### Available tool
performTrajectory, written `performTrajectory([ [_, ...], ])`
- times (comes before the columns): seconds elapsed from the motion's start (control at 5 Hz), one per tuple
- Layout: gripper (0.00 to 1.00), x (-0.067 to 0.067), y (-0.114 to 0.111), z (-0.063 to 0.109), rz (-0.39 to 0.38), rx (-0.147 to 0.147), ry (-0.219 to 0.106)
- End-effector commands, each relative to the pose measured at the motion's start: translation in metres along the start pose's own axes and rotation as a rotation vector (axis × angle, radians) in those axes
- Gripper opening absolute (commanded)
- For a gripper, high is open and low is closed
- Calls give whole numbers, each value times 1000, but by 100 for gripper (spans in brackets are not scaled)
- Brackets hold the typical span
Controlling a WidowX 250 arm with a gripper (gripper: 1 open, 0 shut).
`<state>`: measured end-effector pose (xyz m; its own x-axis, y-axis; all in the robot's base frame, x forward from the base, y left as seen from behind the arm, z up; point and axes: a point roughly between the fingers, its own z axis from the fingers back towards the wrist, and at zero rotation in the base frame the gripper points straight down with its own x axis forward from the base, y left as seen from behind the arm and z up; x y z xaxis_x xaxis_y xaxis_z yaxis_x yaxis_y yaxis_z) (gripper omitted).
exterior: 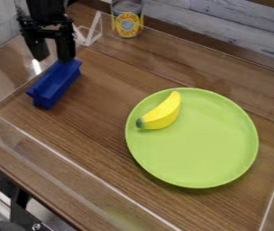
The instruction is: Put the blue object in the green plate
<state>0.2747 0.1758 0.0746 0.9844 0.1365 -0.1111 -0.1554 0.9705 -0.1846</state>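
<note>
Your hand (50, 49) is spread open by the blue block (55, 84), likely to straddle it. The green plate (193, 138) waits well apart.

Single view, so no shared coverage. Camera above the table (91, 144), looking steeply down across it; near enough that the plate (191, 137) fits whole at right. Claw (50, 52) in upper left; arm cut by top edge.
</note>
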Motion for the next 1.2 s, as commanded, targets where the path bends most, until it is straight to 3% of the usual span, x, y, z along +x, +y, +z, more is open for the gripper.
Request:
performTrajectory([
  [0.0,100,7,0,8,-16,22,-45],
  [0.2,100,9,1,1,-19,18,-42],
  [0.4,0,10,2,-4,-23,15,-38],
  [1.0,0,9,-10,11,-64,15,-48],
])
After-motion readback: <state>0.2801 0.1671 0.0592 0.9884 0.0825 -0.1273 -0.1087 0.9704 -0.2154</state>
